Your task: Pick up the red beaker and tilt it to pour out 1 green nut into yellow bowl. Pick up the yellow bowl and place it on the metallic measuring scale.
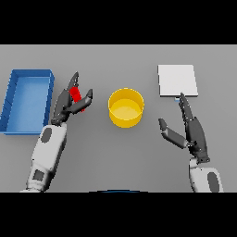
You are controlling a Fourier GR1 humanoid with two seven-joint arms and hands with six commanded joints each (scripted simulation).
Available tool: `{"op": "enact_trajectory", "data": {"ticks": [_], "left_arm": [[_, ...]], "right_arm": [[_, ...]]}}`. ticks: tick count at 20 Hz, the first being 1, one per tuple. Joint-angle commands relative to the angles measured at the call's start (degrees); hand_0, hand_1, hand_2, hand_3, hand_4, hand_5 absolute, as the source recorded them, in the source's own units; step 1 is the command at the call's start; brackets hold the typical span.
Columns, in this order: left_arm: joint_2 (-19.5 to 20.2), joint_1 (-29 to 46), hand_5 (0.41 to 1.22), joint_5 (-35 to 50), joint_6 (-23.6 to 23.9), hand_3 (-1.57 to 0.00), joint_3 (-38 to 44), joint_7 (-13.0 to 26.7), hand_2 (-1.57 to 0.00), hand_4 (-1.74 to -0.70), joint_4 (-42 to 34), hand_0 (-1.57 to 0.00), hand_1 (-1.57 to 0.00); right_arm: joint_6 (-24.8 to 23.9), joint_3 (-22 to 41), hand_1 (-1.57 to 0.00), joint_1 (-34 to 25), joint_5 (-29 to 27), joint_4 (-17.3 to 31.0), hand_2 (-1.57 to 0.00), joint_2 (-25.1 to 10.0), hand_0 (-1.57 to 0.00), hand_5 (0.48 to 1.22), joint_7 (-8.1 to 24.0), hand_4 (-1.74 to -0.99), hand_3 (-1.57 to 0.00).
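Note:
The red beaker [77,97] stands left of centre, mostly hidden by my left hand [69,102], whose fingers and thumb are open on either side of it. The yellow bowl [126,107] sits in the middle of the table, just right of that hand; I see no nut in it. The metallic measuring scale [177,80], a pale square plate, lies at the back right. My right hand [190,128] is open in front of the scale, fingers straight and pointing at its near edge, thumb spread toward the bowl.
A blue tray [27,100] lies at the far left, close beside my left forearm. Bare grey table separates the bowl from the scale and stretches in front of the bowl.

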Motion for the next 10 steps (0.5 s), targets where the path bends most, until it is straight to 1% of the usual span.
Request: {"op": "enact_trajectory", "data": {"ticks": [1,2,3,4,5,6,7,8,9,10], "left_arm": [[-0.25,-0.24,0.761,0.29,0.52,-0.13,0.52,-1.16,-0.16,-1.36,0.49,-0.08,-0.09],[-0.57,-1.60,0.787,0.40,1.40,-0.25,1.14,-1.13,-0.29,-1.40,1.76,-0.21,-0.23],[-0.81,-2.33,0.874,0.18,2.36,-0.52,1.42,-1.05,-0.46,-1.41,2.59,-0.38,-0.41],[-1.16,-2.64,0.943,-0.70,4.19,-0.73,1.34,-0.91,-0.66,-1.47,2.84,-0.55,-0.59],[-1.47,-2.23,0.999,-2.27,5.50,-0.88,0.49,-2.11,-0.84,-1.52,2.66,-0.76,-0.78],[-1.44,-3.21,1.043,-3.87,6.71,-0.98,-0.11,-1.81,-0.99,-1.56,3.34,-0.92,-0.94],[-1.04,-3.69,1.079,-4.29,6.51,-1.06,-0.36,-1.78,-1.11,-1.59,3.82,-1.05,-1.07],[-0.89,-3.31,1.107,-4.49,6.39,-1.11,-0.75,-2.53,-1.20,-1.62,3.50,-1.15,-1.17],[-1.51,-2.93,1.130,-4.03,6.18,-1.15,-0.90,-3.06,-1.27,-1.64,3.08,-1.24,-1.25],[-1.37,-2.88,1.148,-4.00,6.10,-1.24,-1.02,-2.88,-1.33,-1.60,3.14,-1.30,-1.31]], "right_arm": [[0.19,-0.21,0.00,0.29,-0.18,0.14,0.00,-0.27,0.00,0.645,0.09,-1.242,0.00],[0.07,-0.27,0.00,0.04,-0.04,-0.09,0.00,-0.43,0.00,0.645,0.61,-1.240,0.00],[-0.18,0.22,0.00,0.72,0.55,-0.63,0.00,-0.20,0.00,0.647,-0.19,-1.236,0.00],[-0.30,-0.24,0.00,-0.11,0.32,-0.37,0.00,-0.37,0.00,0.648,0.67,-1.237,0.00],[0.09,-0.17,0.00,0.57,-0.15,-0.69,0.00,-0.33,0.00,0.648,0.20,-1.239,0.00],[0.28,-0.21,0.00,0.82,-0.26,-0.58,0.00,-0.42,0.00,0.648,0.29,-1.239,0.00],[0.21,-0.27,0.00,0.75,-0.21,-0.66,0.00,-0.49,0.00,0.648,0.46,-1.239,0.00],[0.16,-0.72,0.00,0.46,-0.38,-0.08,0.00,-0.76,0.00,0.650,0.17,-1.241,0.00],[0.20,-0.62,0.00,0.55,-0.51,-0.56,0.00,-0.68,0.00,0.650,0.01,-1.242,0.00],[0.52,-0.47,0.00,0.38,-1.03,-0.58,0.00,-0.31,0.00,0.647,0.10,-1.250,0.00]]}}
